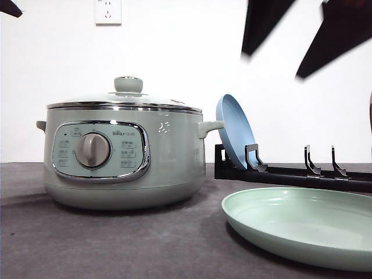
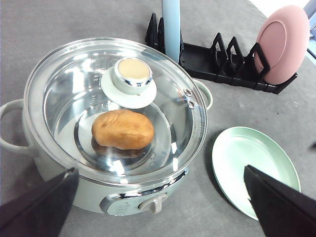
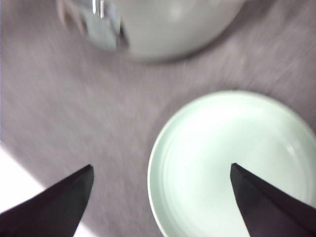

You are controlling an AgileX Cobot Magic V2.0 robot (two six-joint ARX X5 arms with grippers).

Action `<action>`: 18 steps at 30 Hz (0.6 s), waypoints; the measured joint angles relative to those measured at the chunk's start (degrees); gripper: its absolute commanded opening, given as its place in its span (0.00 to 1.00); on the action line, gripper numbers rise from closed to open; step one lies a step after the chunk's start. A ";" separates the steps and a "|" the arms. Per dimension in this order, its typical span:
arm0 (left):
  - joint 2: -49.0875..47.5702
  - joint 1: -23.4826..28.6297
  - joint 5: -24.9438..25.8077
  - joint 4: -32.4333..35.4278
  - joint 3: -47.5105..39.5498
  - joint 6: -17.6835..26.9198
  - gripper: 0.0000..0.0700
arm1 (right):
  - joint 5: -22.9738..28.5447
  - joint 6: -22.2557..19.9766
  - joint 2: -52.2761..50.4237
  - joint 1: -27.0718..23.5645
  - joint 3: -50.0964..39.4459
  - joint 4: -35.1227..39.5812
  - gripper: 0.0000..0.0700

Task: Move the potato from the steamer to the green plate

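We see the potato (image 2: 123, 129) lying inside the steamer (image 1: 125, 154) under its shut glass lid (image 2: 116, 108), the green plate (image 1: 302, 224) bare on the desk (image 1: 116, 244) just beside it, and both our left pincer (image 2: 163, 205) and right pincer (image 3: 160, 197) spread wide, holding nothing.

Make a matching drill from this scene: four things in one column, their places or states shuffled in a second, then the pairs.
Things:
1. potato
2. lid
3. green plate
4. blue plate

Places or states:
A. standing on edge in the black rack
B. closed on the steamer
C. inside the steamer, under glass
D. lying bare on the table beside the steamer

Pairs: 1-C, 2-B, 3-D, 4-A
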 measured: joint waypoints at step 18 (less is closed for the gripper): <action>0.01 0.00 0.00 0.00 0.00 0.10 1.00 | -25.63 -9.43 -14.13 -30.62 0.97 -0.25 0.93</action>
